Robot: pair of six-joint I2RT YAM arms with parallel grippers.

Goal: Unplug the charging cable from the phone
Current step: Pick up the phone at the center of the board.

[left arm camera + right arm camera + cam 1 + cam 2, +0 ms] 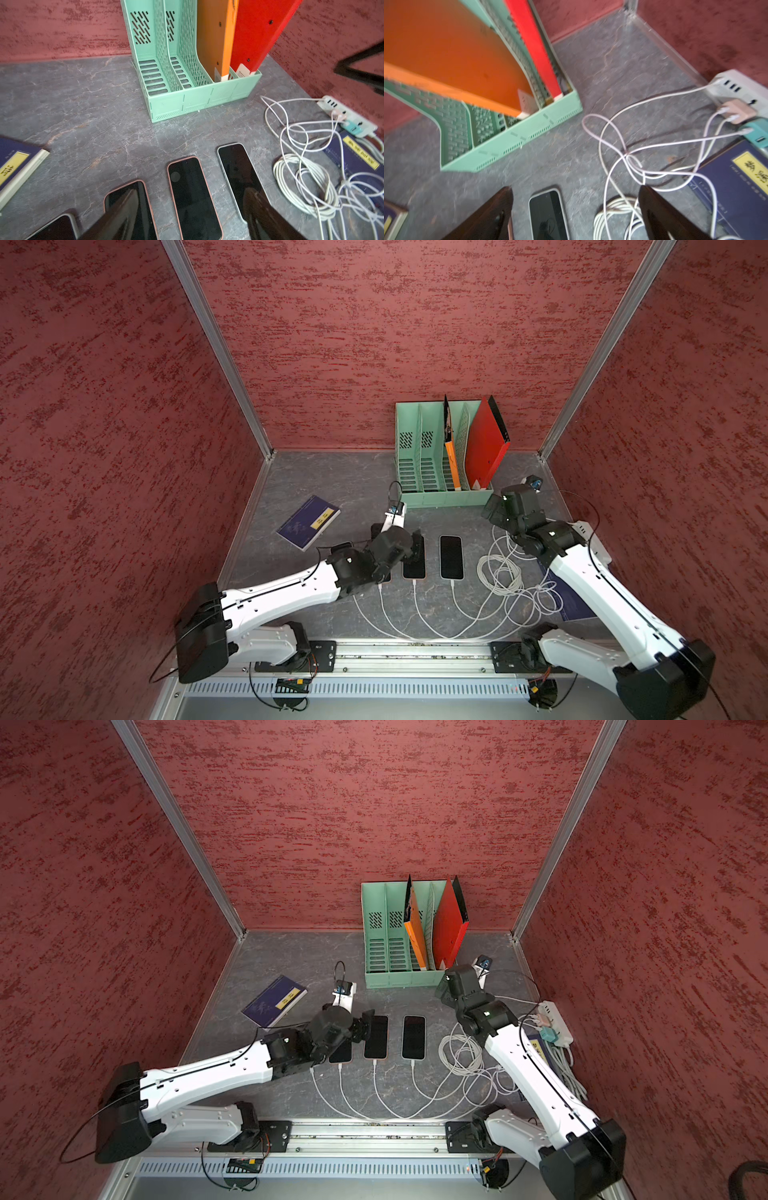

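Top views both show the near edge first: white charging cables [415, 601] curve up from the base rail to plugs seated in the near ends of the phones, so a plug should come free with a pull back toward the robot. The phones lie flat, screens up, in a row on the grey table [332, 489]; the left wrist view shows four. The left gripper [415, 546] hangs high over the pink-rimmed phone [193, 197], its fingers [124, 216] spread on either side and holding nothing. I judge it is there to steady that phone against the pull. The right gripper [576, 188] hovers wide open and empty above the light-rimmed phone [548, 216] and the coiled slack [500, 574], seemingly free to take a plug. That slack leads to the power strip [555, 1019] at the wall, so the cables lie loose. Farther back, the blue book [308, 522] and green file rack [409, 456] stand clear of the work.
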